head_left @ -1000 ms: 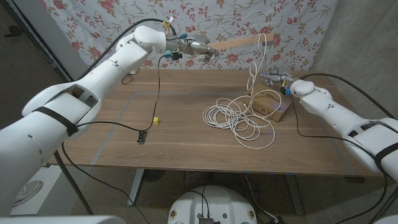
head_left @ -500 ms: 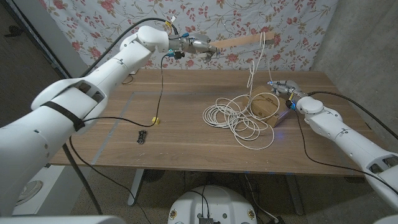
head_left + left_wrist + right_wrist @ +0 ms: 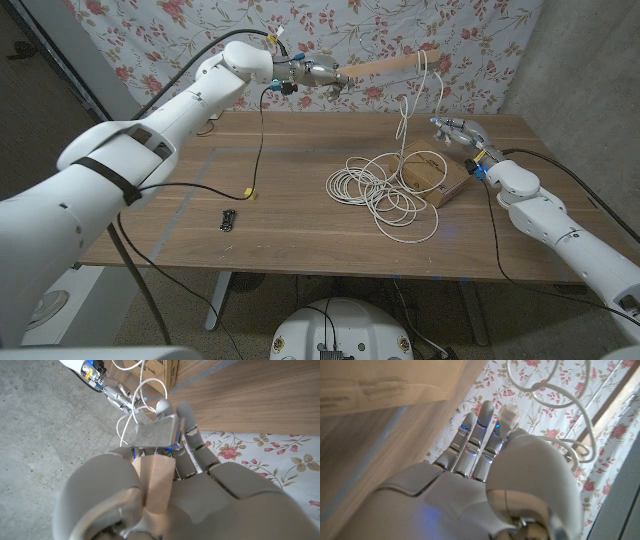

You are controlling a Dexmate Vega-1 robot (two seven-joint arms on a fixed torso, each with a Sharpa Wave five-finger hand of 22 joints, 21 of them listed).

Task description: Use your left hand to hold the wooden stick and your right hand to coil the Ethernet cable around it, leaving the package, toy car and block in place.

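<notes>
My left hand grips one end of the wooden stick and holds it level, high above the far side of the table. The white Ethernet cable hangs from the stick's far end in a loop and runs down to a loose coil on the table. My right hand hovers behind the cardboard package, and a strand of cable leads to it. In the right wrist view the cable's plug sits pinched at the thumb of my right hand, the other fingers straight. The left wrist view shows the stick in my left hand.
A small black toy car and a yellow block lie left of centre on the wooden table. A thin black wire hangs from my left arm down to the table near them. A floral cloth hangs behind the table.
My right forearm has moved toward the table's near side, and the hand has shifted a little right and up behind the package. The left hand and stick hold still.
</notes>
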